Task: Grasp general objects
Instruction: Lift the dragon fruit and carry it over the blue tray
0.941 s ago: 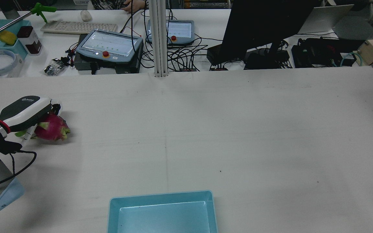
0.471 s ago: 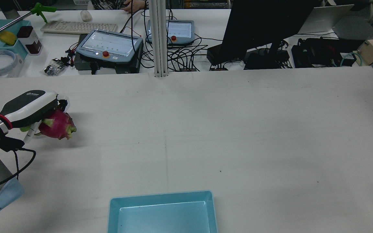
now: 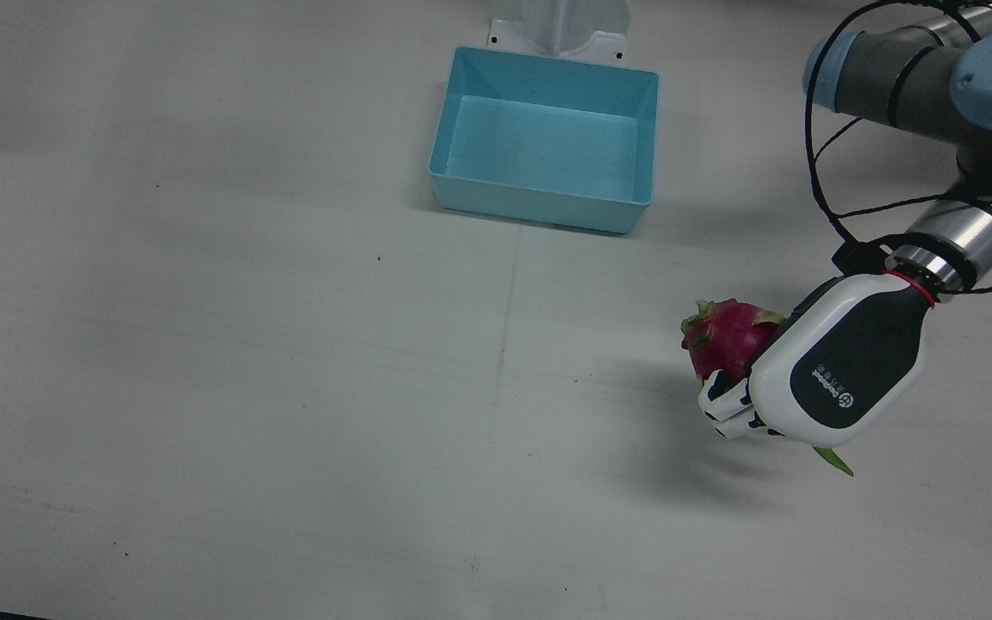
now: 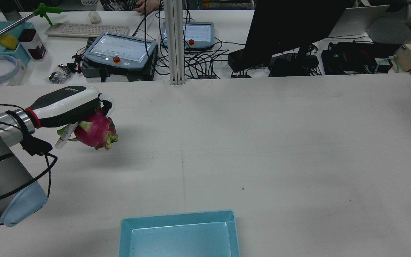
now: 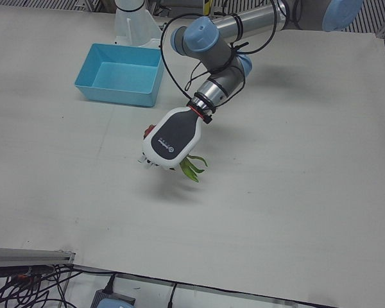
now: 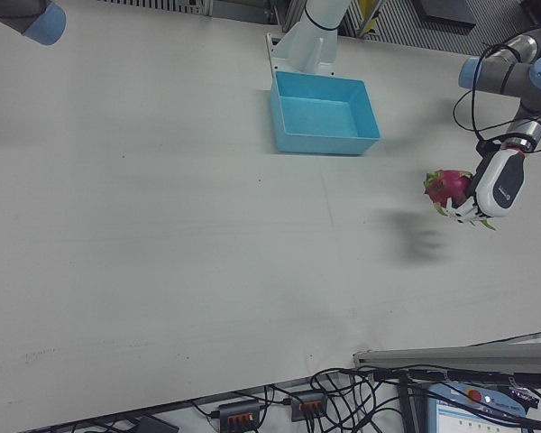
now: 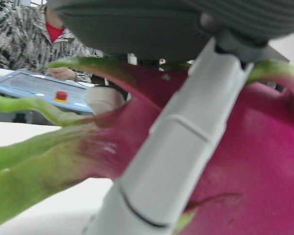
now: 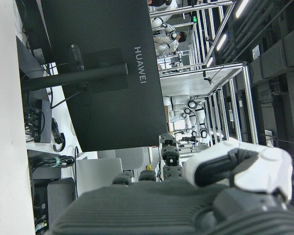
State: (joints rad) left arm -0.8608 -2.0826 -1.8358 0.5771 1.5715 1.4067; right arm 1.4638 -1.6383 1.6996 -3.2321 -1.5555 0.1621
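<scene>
The left robot hand wraps its fingers over a dragon fruit, holding it clear above the surface, well apart from the blue bin, probably its destination; the right robot hand is open and empty

The left hand is a white shell with a black logo panel — red wrist ring, black cables, grey-blue arm.

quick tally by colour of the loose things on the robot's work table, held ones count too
pink-red: 1, the dragon fruit, held off the table in the left hand
light blue: 1, the bin, with nothing in it
total: 2
</scene>
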